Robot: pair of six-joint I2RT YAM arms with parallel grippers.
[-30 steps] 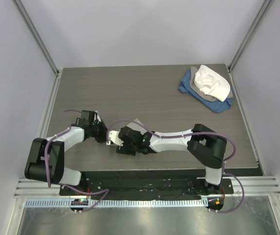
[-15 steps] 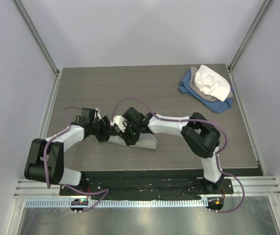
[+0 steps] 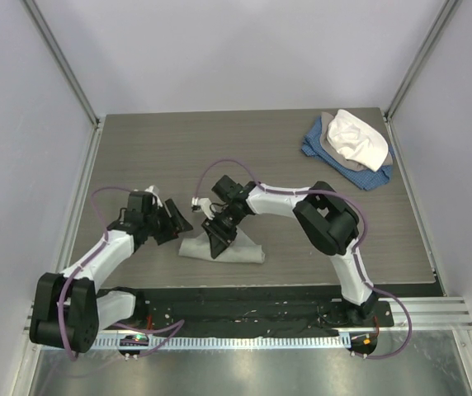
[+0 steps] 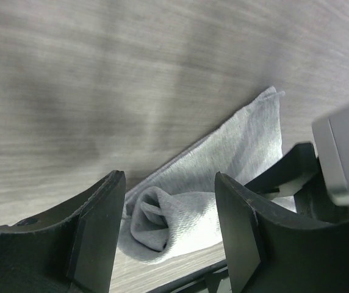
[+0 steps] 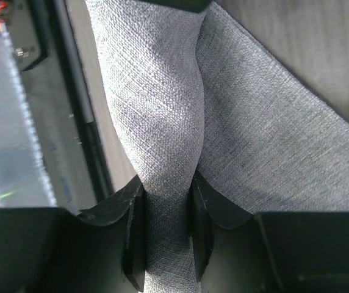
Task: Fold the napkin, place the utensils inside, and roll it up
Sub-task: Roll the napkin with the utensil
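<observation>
The light grey napkin [image 3: 242, 250] lies near the table's front edge, partly rolled into a thick tube. My right gripper [image 3: 218, 240] points down onto the roll. In the right wrist view its jaws are shut on the rolled napkin [image 5: 162, 91], squeezing the cloth between the pads [image 5: 135, 232]. My left gripper [image 3: 179, 221] sits just left of the roll's end, open. The left wrist view shows the coiled end of the napkin [image 4: 162, 220] lying beyond and between its fingers [image 4: 98, 235], untouched. The utensils are hidden; no spoon shows in any view.
A heap of blue, grey and white cloths [image 3: 351, 146] lies at the back right corner. The black base plate [image 3: 252, 301] runs along the near table edge, close in front of the napkin. Metal frame posts [image 3: 63, 70] flank the table.
My left gripper has opened and lifted a little. My right gripper swung over the roll and closed on it.
</observation>
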